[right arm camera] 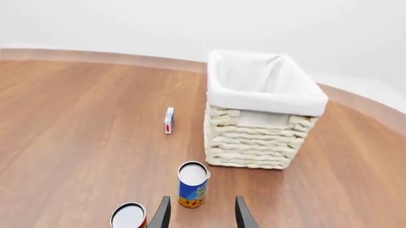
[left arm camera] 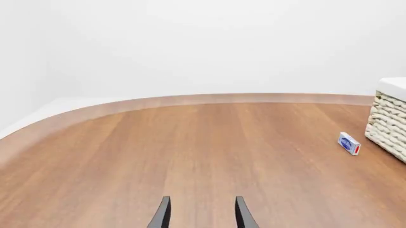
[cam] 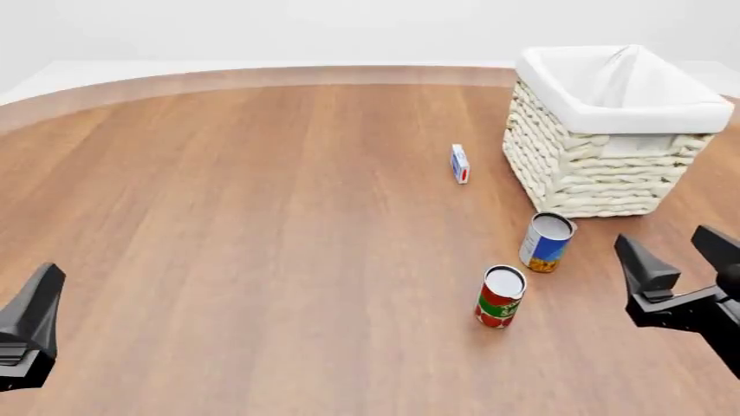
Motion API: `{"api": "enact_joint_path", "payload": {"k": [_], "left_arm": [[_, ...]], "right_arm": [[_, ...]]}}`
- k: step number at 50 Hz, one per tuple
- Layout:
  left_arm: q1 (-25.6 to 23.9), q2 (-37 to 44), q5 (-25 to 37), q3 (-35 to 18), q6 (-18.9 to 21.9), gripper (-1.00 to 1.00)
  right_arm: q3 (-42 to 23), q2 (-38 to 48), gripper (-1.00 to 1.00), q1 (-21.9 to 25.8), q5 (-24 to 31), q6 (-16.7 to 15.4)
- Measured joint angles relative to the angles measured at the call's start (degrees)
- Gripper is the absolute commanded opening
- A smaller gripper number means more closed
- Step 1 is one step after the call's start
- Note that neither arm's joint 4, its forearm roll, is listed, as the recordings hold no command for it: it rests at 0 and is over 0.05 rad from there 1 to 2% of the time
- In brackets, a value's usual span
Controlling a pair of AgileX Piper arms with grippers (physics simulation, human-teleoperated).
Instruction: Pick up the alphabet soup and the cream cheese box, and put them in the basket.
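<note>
Alphabet soup [cam: 546,242] stands upright in the lower right of the front view, just in front of the basket [cam: 601,169] and apart from it. Rigid can, probably some weight, smooth label so likely slippery; take it across the sides around mid-height, jaws level. Cream cheese box [cam: 459,164] stands on edge at centre frame, left of the basket; likely light and tippy, thin, so pinch its two flat faces. Right gripper [cam: 682,260] sits at the right edge, just right of the soup, fingers apart and holding nothing. Left gripper [cam: 33,321] is at the lower left corner, well apart from everything; in the front view you see only one finger, but its wrist view shows the fingers spread, nothing between. Red and green can [cam: 500,296] stands near the soup, lower and to its left; you could knock it on approach. Basket rim is tall, so lift clear before dropping in. Table [cam: 231,225] is brown wood.
</note>
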Motion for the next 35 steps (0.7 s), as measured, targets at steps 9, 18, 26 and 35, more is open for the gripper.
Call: {"api": "enact_joint_path", "payload": {"k": [9, 18, 26, 35], "left_arm": [[0.0, 0.0, 0.0, 0.0, 0.0, 1.00], [0.0, 0.0, 0.0, 0.0, 0.0, 1.00], [0.0, 0.0, 0.0, 0.0, 0.0, 1.00], [0.0, 0.0, 0.0, 0.0, 0.0, 1.00]], "right_arm": [[-0.9, 6.1, 1.00, -0.5, -3.6, 0.4], [-1.9, 12.0, 1.00, -1.0, -7.0, 0.7], [-2.8, 16.0, 1.00, -1.4, -9.2, 0.8], [-3.9, 20.7, 1.00, -1.7, -11.5, 0.8]]}}
